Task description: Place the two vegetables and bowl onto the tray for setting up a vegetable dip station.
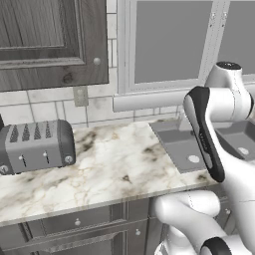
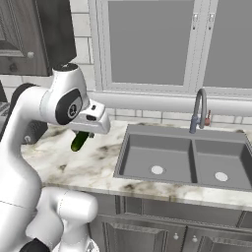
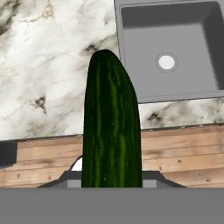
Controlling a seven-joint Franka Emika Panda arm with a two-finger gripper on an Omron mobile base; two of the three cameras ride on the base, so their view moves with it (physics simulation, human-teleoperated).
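Cucumber (image 3: pixel 111 127) fills centre frame, clamped in the gripper (image 3: pixel 111 181), carried above the counter (image 1: pixel 114 159) beside the sink (image 2: pixel 187 157). Transport step under way; next move requires locating the tray and lowering.

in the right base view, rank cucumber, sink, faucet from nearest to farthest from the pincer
1. cucumber, hanging under the pincer, over the counter.
2. sink, to the right.
3. faucet, behind the sink's middle, by the window.

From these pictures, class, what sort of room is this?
A kitchen, rendered: a double sink with a tap set in a marble counter, and a toaster below a wall cupboard.
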